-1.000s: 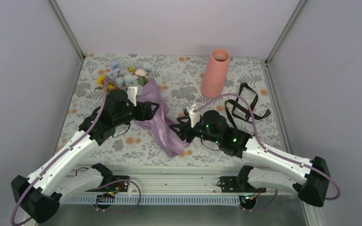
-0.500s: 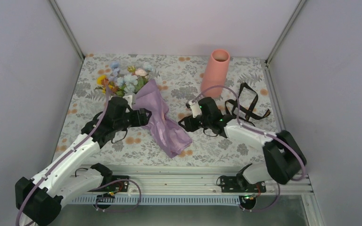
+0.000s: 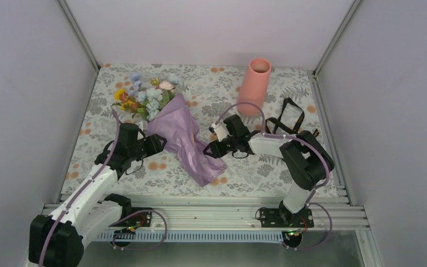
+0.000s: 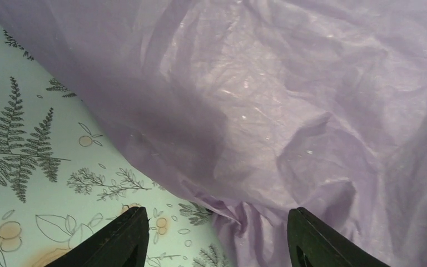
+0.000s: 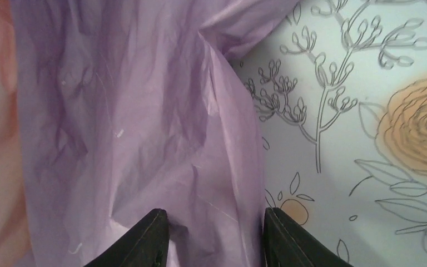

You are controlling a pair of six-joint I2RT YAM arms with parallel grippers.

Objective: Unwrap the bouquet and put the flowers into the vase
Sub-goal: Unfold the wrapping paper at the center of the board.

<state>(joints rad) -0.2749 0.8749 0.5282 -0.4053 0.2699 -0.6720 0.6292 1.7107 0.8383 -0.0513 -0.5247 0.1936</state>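
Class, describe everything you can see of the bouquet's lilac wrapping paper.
The wrapping paper is a thin, crinkled, glossy lilac sheet, bundled like a cone and lying on the patterned tablecloth. The flowers poke out of its far-left end; its near end tapers. The left gripper and right gripper flank it, jaws apart.

— The overhead view is bright and even. The light is soft and comes from above, leaving only faint shadows on the tablecloth (image 3: 211, 89).
— And it's sharp. What about the left wrist view?
— There are small glints on the wrapping sheet (image 4: 267, 111) and a dark shadow across its lower left fold.
— The right wrist view is cool-toned with crisp print, but its left edge melts into a peach blur.
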